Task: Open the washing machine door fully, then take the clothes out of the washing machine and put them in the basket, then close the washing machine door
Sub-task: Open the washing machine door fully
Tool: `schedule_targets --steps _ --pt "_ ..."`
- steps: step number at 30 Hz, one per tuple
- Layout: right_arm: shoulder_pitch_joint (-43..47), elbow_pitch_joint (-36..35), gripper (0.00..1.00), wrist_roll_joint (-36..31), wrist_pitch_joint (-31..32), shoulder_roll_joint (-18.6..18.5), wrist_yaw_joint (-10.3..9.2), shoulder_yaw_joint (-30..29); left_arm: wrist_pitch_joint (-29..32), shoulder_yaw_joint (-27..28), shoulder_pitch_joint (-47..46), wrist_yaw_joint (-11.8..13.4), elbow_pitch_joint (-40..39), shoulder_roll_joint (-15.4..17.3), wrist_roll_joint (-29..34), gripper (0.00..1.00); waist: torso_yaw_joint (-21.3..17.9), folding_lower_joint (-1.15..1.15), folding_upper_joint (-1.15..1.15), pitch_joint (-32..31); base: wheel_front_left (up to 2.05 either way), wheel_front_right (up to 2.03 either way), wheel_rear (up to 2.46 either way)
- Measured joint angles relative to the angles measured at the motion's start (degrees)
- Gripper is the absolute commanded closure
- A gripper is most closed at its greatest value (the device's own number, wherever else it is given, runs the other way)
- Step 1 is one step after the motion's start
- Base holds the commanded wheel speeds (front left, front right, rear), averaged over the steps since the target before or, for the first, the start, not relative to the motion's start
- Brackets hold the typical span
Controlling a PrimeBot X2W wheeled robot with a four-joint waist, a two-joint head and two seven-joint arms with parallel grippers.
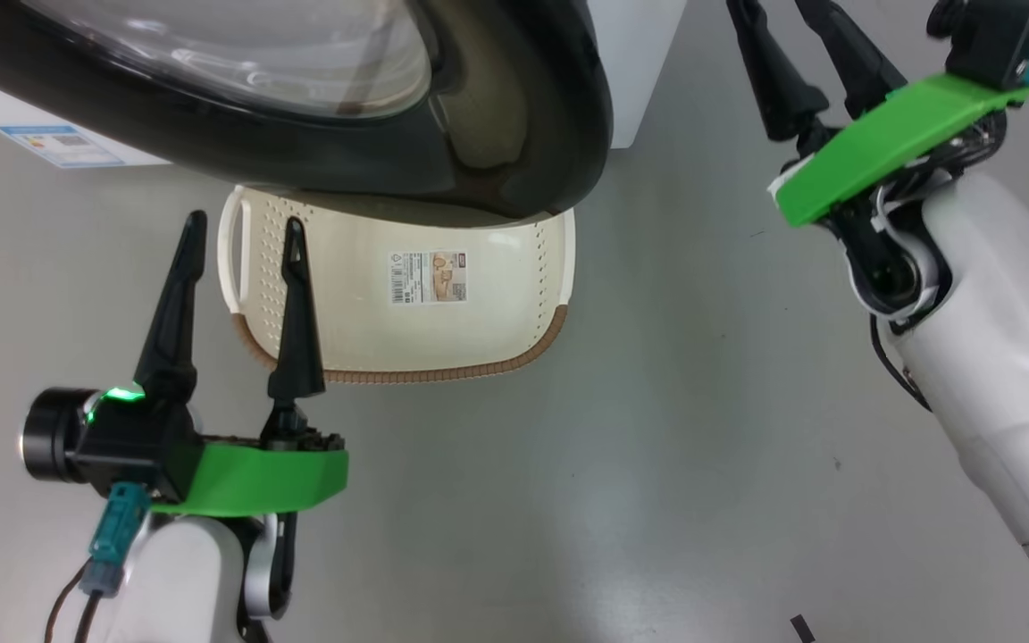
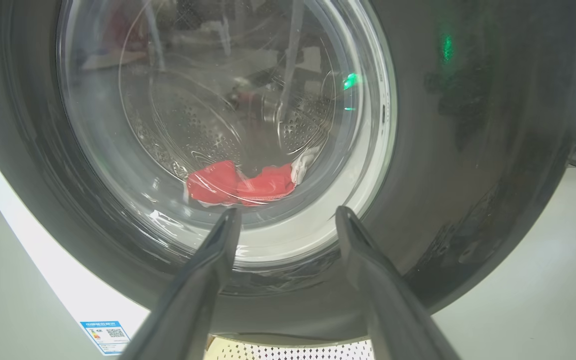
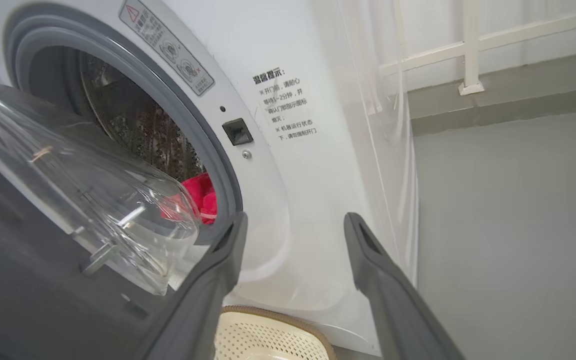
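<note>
Though partly hidden, clothes (image 2: 240, 185) seemingly lie in the washing machine (image 3: 308, 165).

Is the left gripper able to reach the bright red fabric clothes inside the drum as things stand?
Probably not. The round black-rimmed glass door, only partly open, stands between the left gripper and the red clothes.

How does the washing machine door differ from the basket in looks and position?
The washing machine door is round, glossy black with clear glass; the basket is rectangular, perforated cream with a brown rim. The door hangs ajar over the basket, which sits on the floor.
</note>
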Motion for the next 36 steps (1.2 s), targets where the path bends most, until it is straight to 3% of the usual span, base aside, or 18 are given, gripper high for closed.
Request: schedule_targets --steps 4,9,14,19,24,28,36 --pt "1.40 1.43 0.00 -8.61 -3.25 0.55 0.00 -1.05 0.00 0.34 0.02 0.01 -0.16 0.00 0.00 0.00 -0.43 0.00 0.00 -0.16 0.00 0.00 0.00" --pt "4.86 0.34 0.00 -19.61 -4.97 2.34 0.00 -7.39 0.00 0.66 0.47 0.09 -0.64 0.00 -0.58 0.00 -0.68 0.00 0.00 -0.61 0.00 0.00 0.00" --pt "11.60 -7.17 0.00 -31.81 -5.38 6.10 0.00 -16.88 0.00 0.93 1.02 0.18 -0.68 -0.01 -1.09 0.00 -0.93 0.00 0.00 -0.99 0.00 0.00 0.00" --pt "19.68 -14.89 0.00 -40.55 -5.38 9.01 0.01 -22.64 0.00 1.29 1.02 0.18 -0.78 0.00 -1.09 0.00 -1.19 0.00 0.00 -1.14 0.00 0.00 0.00" --pt "24.35 -21.27 0.00 -44.55 -5.38 9.57 0.01 -25.07 0.00 1.38 1.01 0.16 -0.98 0.00 -1.07 0.00 -1.18 0.00 0.00 -1.15 0.00 0.00 0.00" --pt "28.11 -27.11 0.00 -43.35 -5.39 9.72 0.01 -25.09 0.00 1.35 1.01 0.16 -1.09 -0.01 -0.99 0.00 -1.15 0.00 0.00 -1.17 0.00 0.00 0.00" --pt "31.51 -31.05 0.00 -42.59 -5.43 9.84 0.01 -25.84 0.00 1.37 1.13 0.16 -2.31 -0.01 -0.98 0.00 -1.39 0.00 0.00 -1.07 0.00 0.00 0.00"
